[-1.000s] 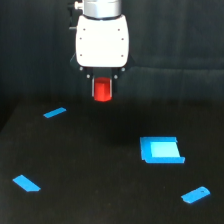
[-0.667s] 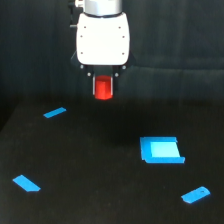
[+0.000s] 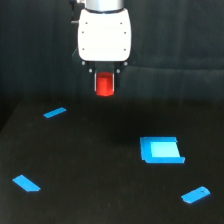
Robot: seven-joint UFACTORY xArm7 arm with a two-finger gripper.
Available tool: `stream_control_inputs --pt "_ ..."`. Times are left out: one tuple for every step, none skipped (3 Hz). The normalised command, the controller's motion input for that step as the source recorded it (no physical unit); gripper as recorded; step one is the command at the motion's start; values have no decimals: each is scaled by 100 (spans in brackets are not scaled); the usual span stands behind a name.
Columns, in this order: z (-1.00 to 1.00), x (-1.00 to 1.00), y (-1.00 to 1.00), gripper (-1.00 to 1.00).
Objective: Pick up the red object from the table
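Observation:
The red object (image 3: 105, 85), a small bright red-orange block, hangs in the air well above the black table (image 3: 100, 170). My gripper (image 3: 105, 84) is shut on it, a dark finger at each side of the block. The white gripper body (image 3: 105, 34) sits right above, at the top centre of the exterior view. The fingertips are mostly hidden against the dark backdrop.
Flat blue pieces lie on the table: a thin strip (image 3: 55, 113) at the exterior view's left, another (image 3: 26, 183) near the front left, a larger square tray-like piece (image 3: 161, 150) at the right, and a small strip (image 3: 196, 195) at the front right.
The gripper and the red object have risen slightly in the view; the blue pieces have not moved.

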Motion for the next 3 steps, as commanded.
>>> stream_control_inputs --pt "26 6 7 -100" --pt "16 2 1 -100" --pt "8 14 2 -87"
